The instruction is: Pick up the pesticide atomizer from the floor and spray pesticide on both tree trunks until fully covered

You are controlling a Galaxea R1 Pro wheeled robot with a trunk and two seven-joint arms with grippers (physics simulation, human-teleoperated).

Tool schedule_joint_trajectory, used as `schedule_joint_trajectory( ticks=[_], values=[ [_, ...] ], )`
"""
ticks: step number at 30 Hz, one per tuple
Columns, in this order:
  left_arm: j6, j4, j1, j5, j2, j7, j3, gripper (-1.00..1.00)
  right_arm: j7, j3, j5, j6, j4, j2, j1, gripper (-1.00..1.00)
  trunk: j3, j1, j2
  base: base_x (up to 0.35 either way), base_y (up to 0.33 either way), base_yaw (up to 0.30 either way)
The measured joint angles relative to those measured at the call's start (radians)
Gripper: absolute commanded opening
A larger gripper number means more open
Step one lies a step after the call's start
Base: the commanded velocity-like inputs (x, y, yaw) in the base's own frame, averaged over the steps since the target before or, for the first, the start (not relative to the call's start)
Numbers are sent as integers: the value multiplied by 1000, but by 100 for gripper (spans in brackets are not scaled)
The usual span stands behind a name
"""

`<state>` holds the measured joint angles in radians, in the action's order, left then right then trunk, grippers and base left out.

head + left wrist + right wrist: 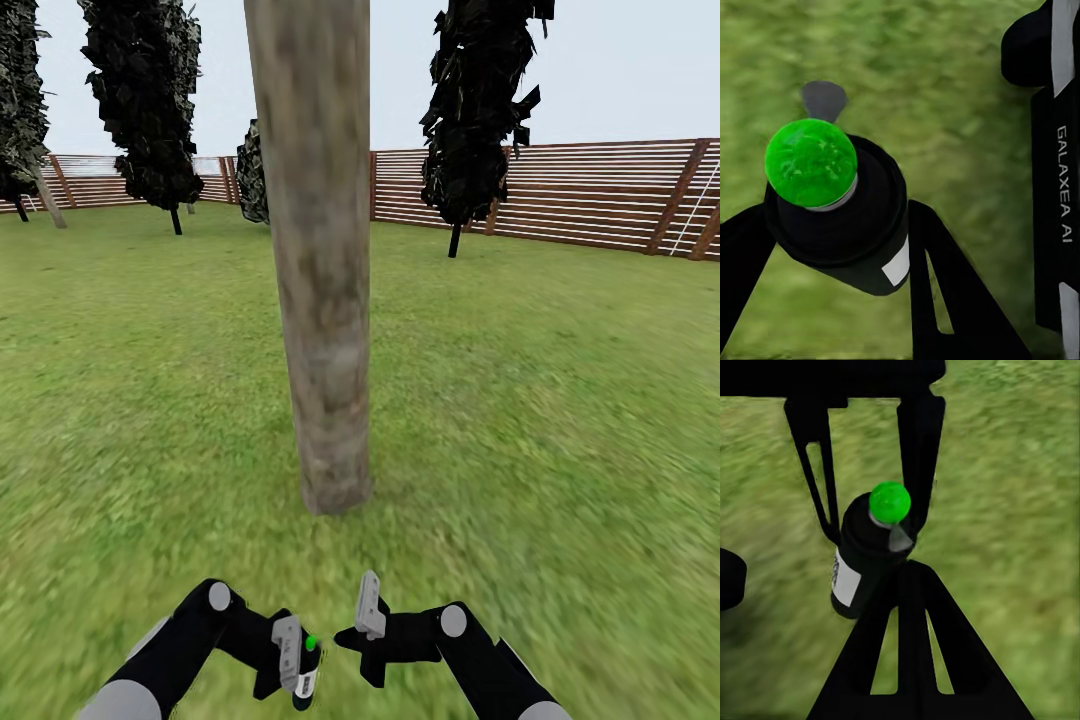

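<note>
The left claw (297,668) sits low in front of the tree trunk (318,260), closed around the pesticide atomizer (306,665), a black bottle with a green ball cap and a white label. In the left wrist view the atomizer (840,210) is wedged between the two black fingers (945,292), its grey nozzle pointing away over the grass. The trunk stands straight ahead on the lawn (560,400), mottled grey-brown, just beyond both claws. The right claw (368,610) hangs just right of the atomizer, nearer the trunk; its fingers look close together and hold nothing. From the right wrist view the atomizer (866,555) shows between the left claw's fingers. Behind the trunk, dark conifers (470,110) stand before the slatted fence (580,190).
</note>
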<state>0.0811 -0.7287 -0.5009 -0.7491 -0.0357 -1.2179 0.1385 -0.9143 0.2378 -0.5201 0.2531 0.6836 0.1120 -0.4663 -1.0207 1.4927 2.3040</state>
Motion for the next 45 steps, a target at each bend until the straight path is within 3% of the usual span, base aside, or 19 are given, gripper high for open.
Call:
schedule_joint_trajectory(
  ticks=[5, 13, 18, 19, 23, 25, 30, 31, 34, 36, 38, 39, 42, 43, 45],
  values=[
    [5, 3, 5, -6, -51, -2, 0, -100, 0, 0, 0, 0, 0, 0, 0, -100, 0, 0, 0, 0, 0, 0],
    [10, 6, 17, -4, -207, -4, -2, -100, 0, -1, -2, 0, -3, -1, 0, -100, 0, 0, 0, 0, 0, 0],
    [12, 7, 16, -5, -266, -2, -3, -100, 0, -2, -3, 0, -4, -6, 0, -100, 0, 0, 0, 0, 0, 0],
    [12, 8, 16, -5, -284, -2, -3, -100, 0, -3, -3, 0, -4, -7, 0, 100, 0, 0, 0, 0, 0, 0],
    [12, 8, 16, -1, -306, 0, -5, -100, 1, -4, -3, 1, -4, -10, 0, 100, 0, 0, 0, 0, 0, 0],
    [10, 8, 16, 2, -310, 2, -23, -100, 3, -6, -3, 0, -4, -10, 0, 100, 0, 0, 0, 0, 0, 0],
    [10, 8, 15, 6, -303, 38, -218, -100, 50, -27, -4, 1, -8, -27, 0, 100, 0, 0, 0, 0, 0, 0],
    [10, 8, 15, 7, -299, 54, -264, -100, 89, -41, -3, 1, -10, -43, 0, 100, 0, 0, 0, 0, 0, 0],
    [9, 14, 15, 9, -281, 101, -351, -100, 206, -82, 0, 2, -30, -86, 2, 100, 0, 0, 0, 0, 0, 0],
    [8, 34, 15, 17, -263, 156, -418, -100, 314, -111, 1, 3, -106, -107, 4, 100, 0, 0, 0, 0, 0, 0],
    [9, 71, 15, 58, -230, 265, -492, -100, 508, -134, 2, 9, -270, -117, 5, 100, 0, 0, 0, 0, 0, 0],
    [9, 78, 15, 66, -225, 288, -501, -100, 550, -137, 5, 11, -302, -118, 5, 100, 0, 0, 0, 0, 0, 0],
    [8, 147, 15, 108, -184, 482, -533, -100, 888, -144, 11, 82, -465, -119, 6, 100, 0, 0, 0, 0, 0, 0],
    [7, 179, 15, 110, -153, 576, -535, -100, 1014, -151, 23, 140, -510, -117, 6, 100, 0, 0, 0, 0, 0, 0],
    [3, 218, 15, 111, -106, 728, -537, -100, 1162, -169, 64, 217, -554, -114, 7, 100, 0, 0, 0, 0, 0, 0]
  ],
)
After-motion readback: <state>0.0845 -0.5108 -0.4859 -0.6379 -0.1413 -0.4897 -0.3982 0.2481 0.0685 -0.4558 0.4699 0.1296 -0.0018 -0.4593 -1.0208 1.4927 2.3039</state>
